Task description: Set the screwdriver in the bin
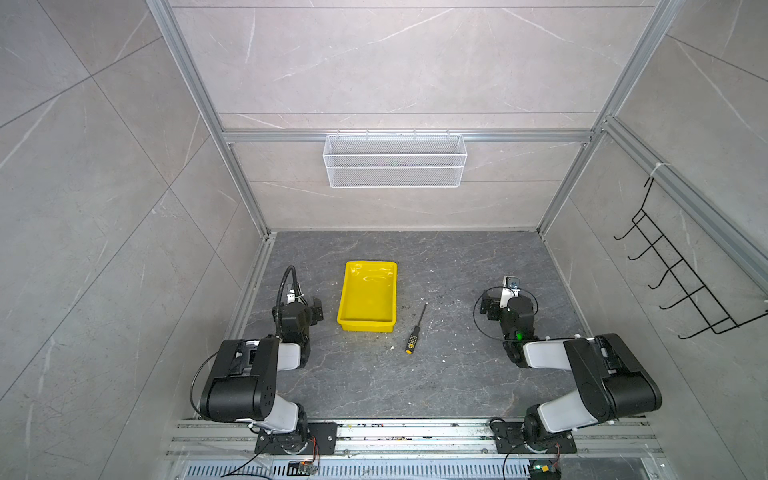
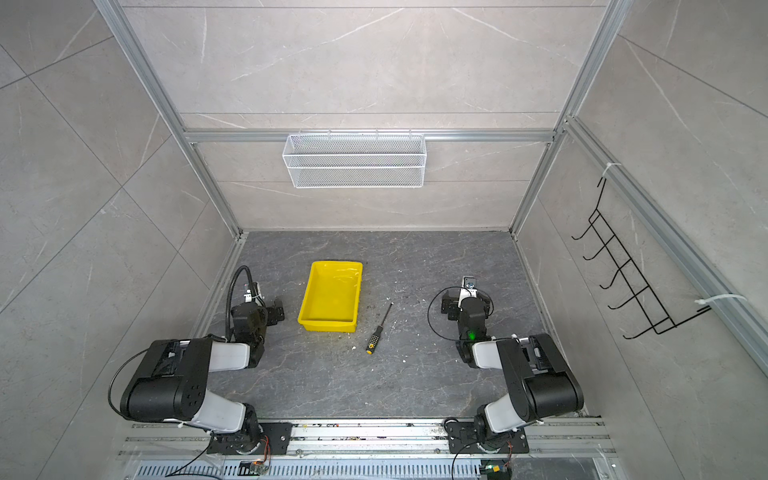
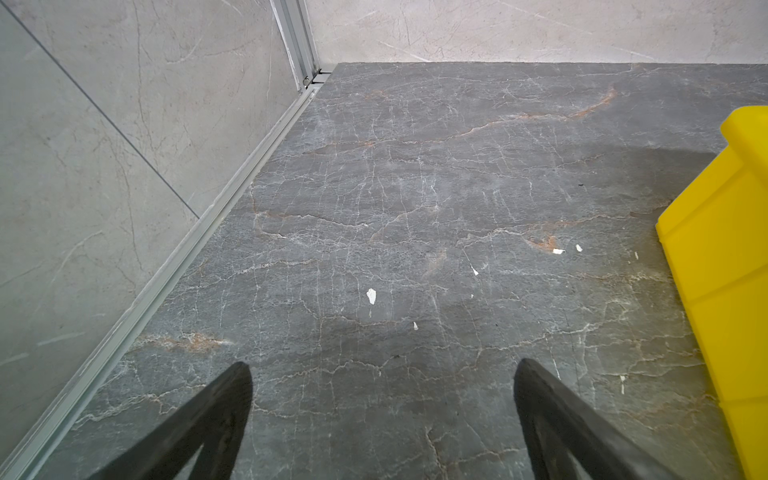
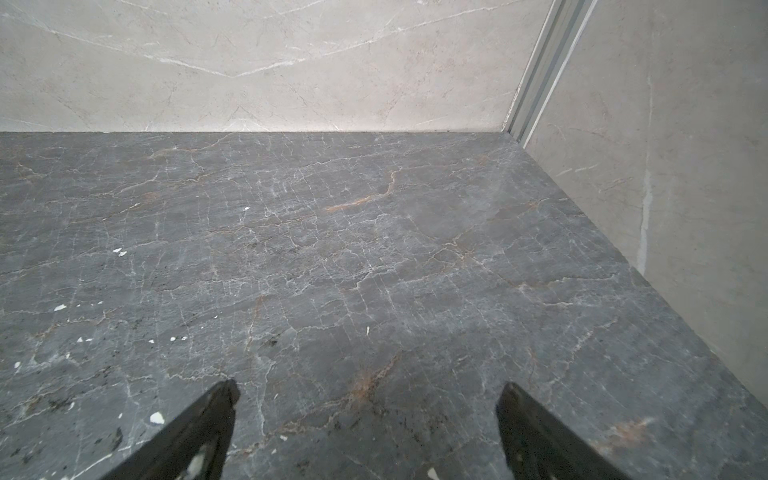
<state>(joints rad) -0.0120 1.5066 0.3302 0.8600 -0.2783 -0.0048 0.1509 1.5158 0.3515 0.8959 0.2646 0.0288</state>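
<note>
**A:** Where's the screwdriver at?

**B:** Flat on the tabletop, just right of the bin, not touching it. It runs roughly parallel to the bin's long side, handle toward the arms, tip pointing away.

**A:** Which arm then?

**B:** Right tool, I'd say. It's nearer, and the screwdriver's off to its left with nothing between. Left tool has the bin in the way. Both are spread wide, empty.

Bright, even overhead light, glare on the bin, soft shadows, perhaps slight wide-angle edge distortion.
</note>
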